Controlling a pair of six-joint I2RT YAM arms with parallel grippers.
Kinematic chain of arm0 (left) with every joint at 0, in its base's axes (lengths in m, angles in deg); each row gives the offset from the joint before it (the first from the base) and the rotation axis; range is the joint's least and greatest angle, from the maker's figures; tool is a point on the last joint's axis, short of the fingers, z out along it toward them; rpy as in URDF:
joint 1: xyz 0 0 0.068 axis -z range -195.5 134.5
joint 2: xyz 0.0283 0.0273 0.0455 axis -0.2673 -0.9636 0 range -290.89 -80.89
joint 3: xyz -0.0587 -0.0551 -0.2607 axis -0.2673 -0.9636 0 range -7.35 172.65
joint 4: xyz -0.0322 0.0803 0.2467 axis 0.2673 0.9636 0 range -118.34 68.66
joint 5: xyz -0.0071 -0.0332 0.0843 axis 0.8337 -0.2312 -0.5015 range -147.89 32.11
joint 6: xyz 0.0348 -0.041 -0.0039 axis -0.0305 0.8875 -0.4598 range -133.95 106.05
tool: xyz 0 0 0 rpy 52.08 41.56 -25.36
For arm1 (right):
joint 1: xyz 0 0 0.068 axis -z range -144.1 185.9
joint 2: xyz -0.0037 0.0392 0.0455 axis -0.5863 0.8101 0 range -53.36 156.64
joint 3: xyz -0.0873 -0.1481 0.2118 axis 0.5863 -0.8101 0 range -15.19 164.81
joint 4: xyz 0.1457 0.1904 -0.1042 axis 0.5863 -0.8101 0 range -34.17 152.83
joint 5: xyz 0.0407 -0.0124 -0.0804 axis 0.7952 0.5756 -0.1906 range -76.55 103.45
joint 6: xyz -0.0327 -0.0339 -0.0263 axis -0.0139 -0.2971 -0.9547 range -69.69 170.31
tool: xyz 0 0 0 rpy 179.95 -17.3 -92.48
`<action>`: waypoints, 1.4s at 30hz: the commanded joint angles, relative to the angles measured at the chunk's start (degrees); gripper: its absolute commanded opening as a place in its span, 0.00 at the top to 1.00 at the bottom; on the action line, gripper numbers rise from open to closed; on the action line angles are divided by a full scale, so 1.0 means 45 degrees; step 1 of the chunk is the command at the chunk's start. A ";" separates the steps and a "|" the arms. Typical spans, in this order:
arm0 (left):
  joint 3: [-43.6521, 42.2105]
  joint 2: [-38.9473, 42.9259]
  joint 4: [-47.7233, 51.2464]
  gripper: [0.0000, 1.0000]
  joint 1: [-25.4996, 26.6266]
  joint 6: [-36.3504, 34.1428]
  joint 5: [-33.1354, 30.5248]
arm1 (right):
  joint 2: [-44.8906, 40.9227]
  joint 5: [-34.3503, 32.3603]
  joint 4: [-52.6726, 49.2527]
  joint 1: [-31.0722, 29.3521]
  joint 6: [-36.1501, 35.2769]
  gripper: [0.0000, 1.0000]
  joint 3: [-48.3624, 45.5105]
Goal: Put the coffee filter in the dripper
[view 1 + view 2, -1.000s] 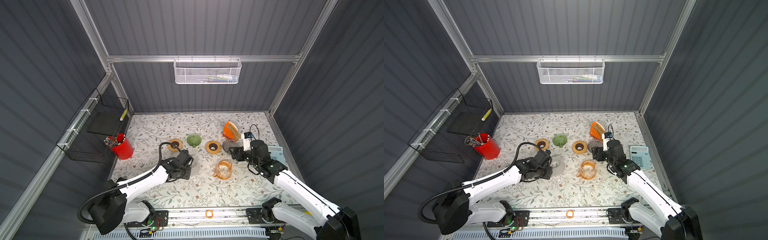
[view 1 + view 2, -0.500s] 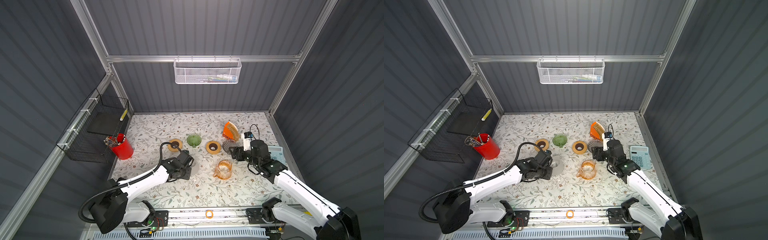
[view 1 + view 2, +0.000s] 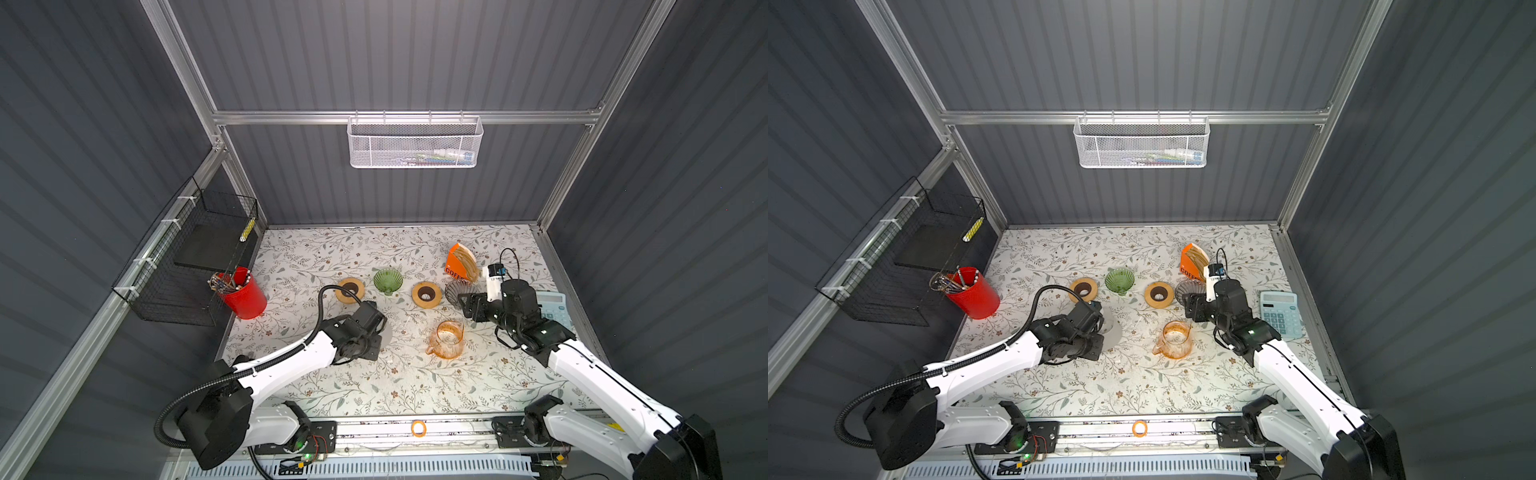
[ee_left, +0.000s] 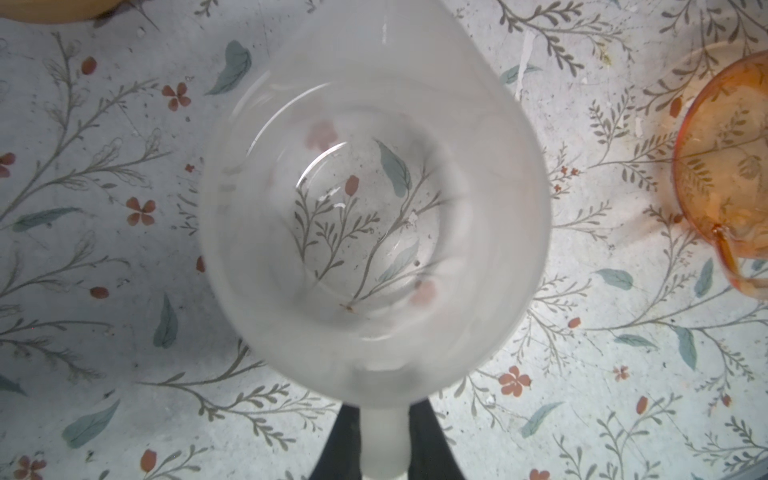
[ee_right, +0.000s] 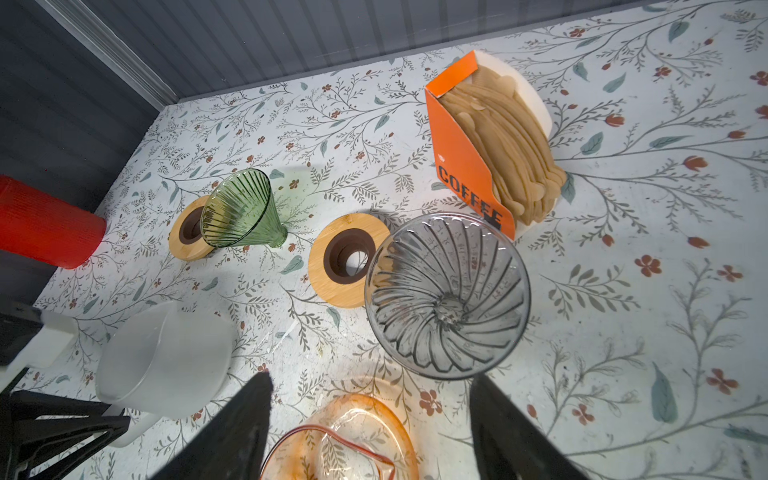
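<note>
The left pincer is pinching the handle of the frosted white jug; the right pincer is hovering spread beside the smoky ribbed glass dripper.

Left tool at frosted jug; right tool beside grey dripper

Tan filters in box nr dripper

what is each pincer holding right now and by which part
The left pincer grips the frosted white jug by its handle; the right pincer is open and holds nothing.
</note>
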 commanded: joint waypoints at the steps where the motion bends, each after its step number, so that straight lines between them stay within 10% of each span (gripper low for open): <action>1: 0.0351 0.0609 0.0558 0.89 0.0144 0.0359 0.0236 | -0.0261 0.0143 -0.0115 -0.0054 0.0162 0.25 0.0399; 42: 0.0185 0.0987 0.2206 0.92 0.6482 0.5338 -0.3063 | -0.0552 0.0430 -0.0468 -0.0394 0.0457 0.27 0.0532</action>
